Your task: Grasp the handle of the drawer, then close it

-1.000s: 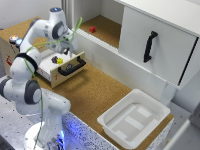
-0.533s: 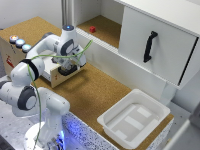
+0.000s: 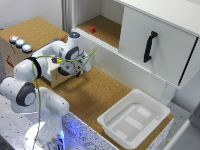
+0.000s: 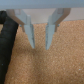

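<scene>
**One arm at one small drawer, fingers parted and empty**

A single Franka arm is reaching across the cork surface (image 3: 95, 92) in the exterior view, its gripper (image 3: 76, 70) hanging right in front of the drawer (image 3: 59, 77) of the cork-topped wooden box (image 3: 30, 35). The pale drawer front is standing out from the box, partly hidden by the wrist. In the wrist view, two pale fingers (image 4: 29, 31) are pointing down over the cork, a clear gap between them, gripping nothing. The handle (image 4: 7, 42) is showing as one dark rounded bar just beside one finger, outside the gap.

Three round buttons (image 3: 19, 42) are sitting on the box top. One white tub (image 3: 132, 120) is lying well apart, toward the exterior view's right, below one white cabinet door (image 3: 155, 42) with one black handle.
</scene>
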You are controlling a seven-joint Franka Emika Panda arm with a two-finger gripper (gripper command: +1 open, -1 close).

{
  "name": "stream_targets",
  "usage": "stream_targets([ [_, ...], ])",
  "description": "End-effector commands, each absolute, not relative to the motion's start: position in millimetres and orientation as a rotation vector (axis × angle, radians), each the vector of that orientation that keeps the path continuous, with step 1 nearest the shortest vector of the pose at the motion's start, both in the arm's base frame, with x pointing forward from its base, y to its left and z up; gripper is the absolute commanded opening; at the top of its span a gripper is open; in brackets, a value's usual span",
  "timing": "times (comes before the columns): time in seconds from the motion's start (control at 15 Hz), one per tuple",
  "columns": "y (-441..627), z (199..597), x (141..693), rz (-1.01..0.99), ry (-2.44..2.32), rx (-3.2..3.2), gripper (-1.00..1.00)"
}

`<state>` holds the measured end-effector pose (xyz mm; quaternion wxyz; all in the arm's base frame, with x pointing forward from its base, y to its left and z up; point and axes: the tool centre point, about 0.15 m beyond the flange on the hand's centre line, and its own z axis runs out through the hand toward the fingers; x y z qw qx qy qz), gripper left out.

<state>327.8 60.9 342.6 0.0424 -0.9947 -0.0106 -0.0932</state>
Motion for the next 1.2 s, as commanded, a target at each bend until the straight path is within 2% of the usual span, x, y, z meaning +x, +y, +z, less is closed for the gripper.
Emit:
stream_targets([
  [0.0, 83, 312, 364, -0.188, -0.11, -2.991, -1.0],
  [1.13, 299, 326, 381, -0.229, -0.383, -2.916, -1.0],
])
